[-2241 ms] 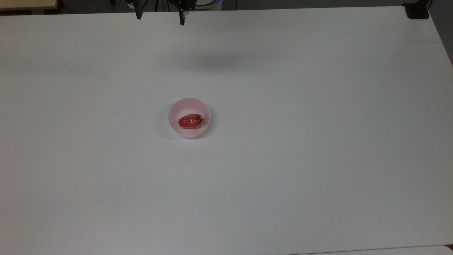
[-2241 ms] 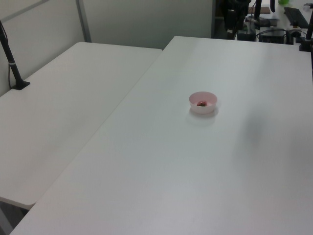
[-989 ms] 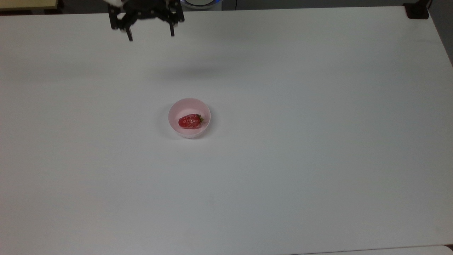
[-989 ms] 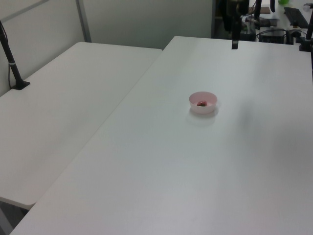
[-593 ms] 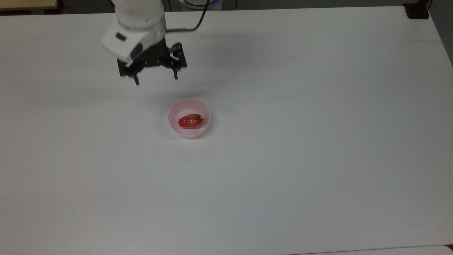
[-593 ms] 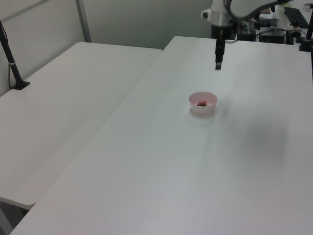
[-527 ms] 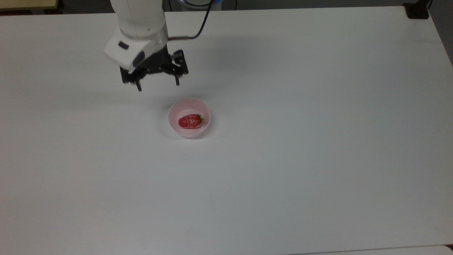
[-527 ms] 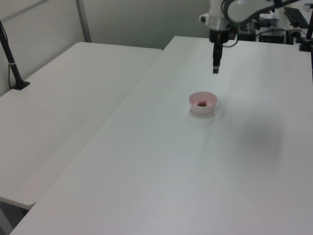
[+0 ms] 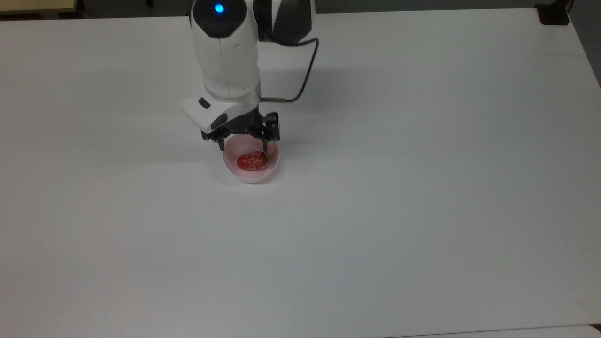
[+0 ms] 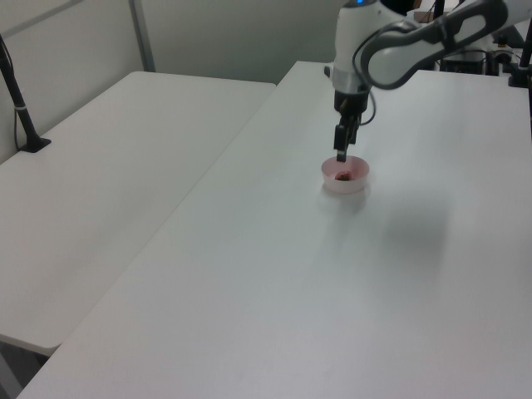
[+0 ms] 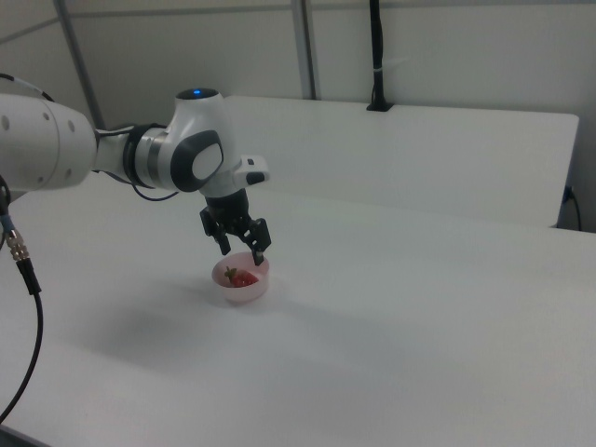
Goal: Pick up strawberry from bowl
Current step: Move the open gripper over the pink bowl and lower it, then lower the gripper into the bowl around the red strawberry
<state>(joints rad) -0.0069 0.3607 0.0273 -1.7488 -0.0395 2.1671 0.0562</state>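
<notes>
Strawberry (image 9: 252,161) lying in bowl (image 9: 273,170), centre-left of top view, on bare white worktop (image 9: 422,188). End effector (image 9: 243,147) spread wide, empty, just above bowl's far rim; nothing blocking fruit.

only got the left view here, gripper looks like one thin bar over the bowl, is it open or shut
Observer: Open. In the top view the gripper has its two fingers spread nearly as wide as the bowl.
Operator: which way does the strawberry lie
Observer: The strawberry lies on its side in the bowl, green cap toward the top view's right.
Operator: touching it yet
Observer: No. In the right view the fingertips hang above the strawberry, apart from it.
</notes>
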